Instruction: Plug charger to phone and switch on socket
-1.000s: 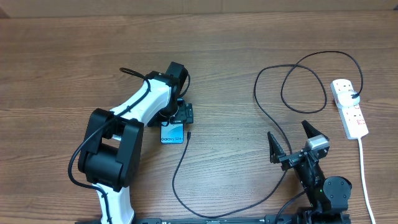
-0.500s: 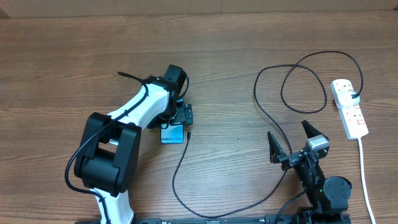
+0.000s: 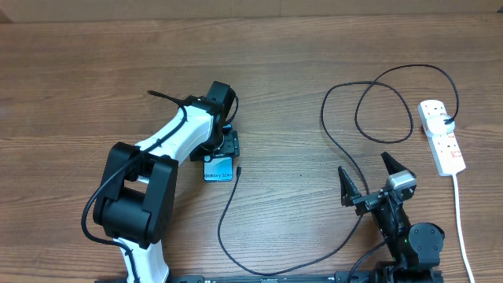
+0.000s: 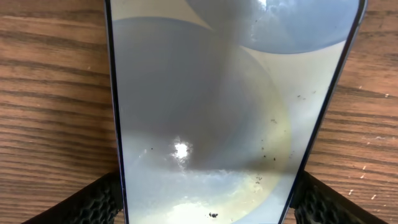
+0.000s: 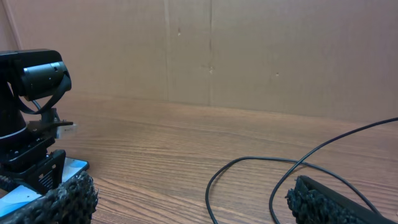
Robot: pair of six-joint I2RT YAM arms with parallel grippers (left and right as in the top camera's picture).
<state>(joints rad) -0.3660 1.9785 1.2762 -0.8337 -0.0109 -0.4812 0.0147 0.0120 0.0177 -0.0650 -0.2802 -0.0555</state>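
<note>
The phone (image 3: 218,170) lies flat on the table, its blue-and-white screen up. My left gripper (image 3: 228,148) is down over its far end. In the left wrist view the phone (image 4: 211,112) fills the gap, and the black fingers (image 4: 93,202) press against both long edges. The charger (image 3: 222,216) is a thin black cable whose small plug tip (image 3: 238,168) lies just right of the phone, untouched. It loops across to the socket (image 3: 442,135) at the far right. My right gripper (image 3: 362,162) stands open near the front edge, holding nothing, with the cable (image 5: 249,160) lying ahead of it.
A thick white cord (image 3: 460,212) runs from the socket toward the front edge. Wide cable loops (image 3: 383,106) lie between the socket and the table's middle. A cardboard wall (image 5: 249,50) closes the far side. My left arm (image 5: 31,81) shows at the left of the right wrist view.
The left gripper's jaws have drawn in onto the phone's edges, and the arm has shifted slightly. The right arm, cable and socket have not moved.
</note>
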